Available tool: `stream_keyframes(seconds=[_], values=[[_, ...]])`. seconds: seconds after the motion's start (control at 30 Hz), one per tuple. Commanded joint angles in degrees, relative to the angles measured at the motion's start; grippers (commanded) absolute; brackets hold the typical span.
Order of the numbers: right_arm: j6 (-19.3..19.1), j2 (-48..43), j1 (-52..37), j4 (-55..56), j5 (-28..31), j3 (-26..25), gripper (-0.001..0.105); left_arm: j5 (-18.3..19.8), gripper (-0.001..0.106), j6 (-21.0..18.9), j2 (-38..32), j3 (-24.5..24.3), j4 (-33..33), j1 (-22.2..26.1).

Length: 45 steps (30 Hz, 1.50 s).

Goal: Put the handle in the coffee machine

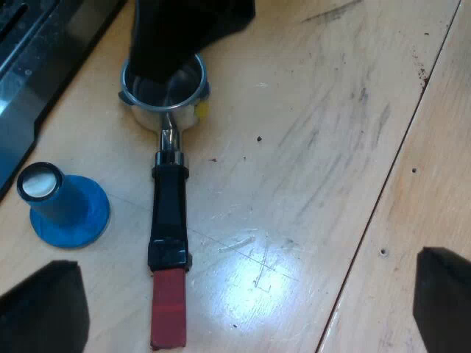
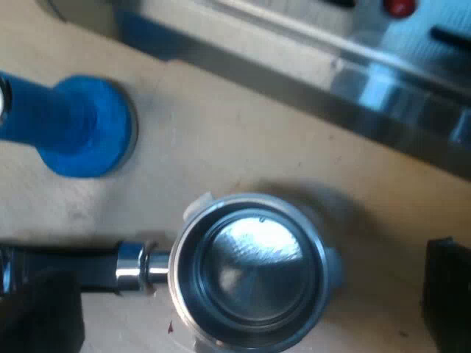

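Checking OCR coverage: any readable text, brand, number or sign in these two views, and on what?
No readable text.
No marking on the metal holder.
No marking on the blue tamper.
On the espresso machine, a plain red round spot; the dark marks near it are too blurred to read.

One round steel holder with a black handle ending in red (image 1: 168, 198), one blue tamper with a flared round base (image 1: 68, 207), one espresso machine of dark and bright metal (image 2: 353, 81), one pale scratched wooden table (image 1: 316, 147)
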Motion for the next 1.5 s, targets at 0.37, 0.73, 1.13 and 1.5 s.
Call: stream_keyframes(seconds=[0.37, 0.73, 1.13, 1.5], values=[[-0.3, 5.9, -0.2, -3.3, -4.1, -0.4, 0.094, -0.1, 0.090, 0.0, 0.0, -0.2, -0.3, 0.1], [-0.3, 8.3, -0.2, -3.1, -4.9, -0.4, 0.094, -0.1, 0.090, 0.0, 0.0, -0.2, -0.3, 0.1], [-1.9, 8.3, -0.2, -3.2, -5.3, -0.4, 0.094, -0.1, 0.090, 0.0, 0.0, -0.2, -0.3, 0.1], [-1.9, 8.3, -0.2, -3.2, -4.8, -0.4, 0.028, -0.1, 0.090, 0.0, 0.0, -0.2, -0.3, 0.1]])
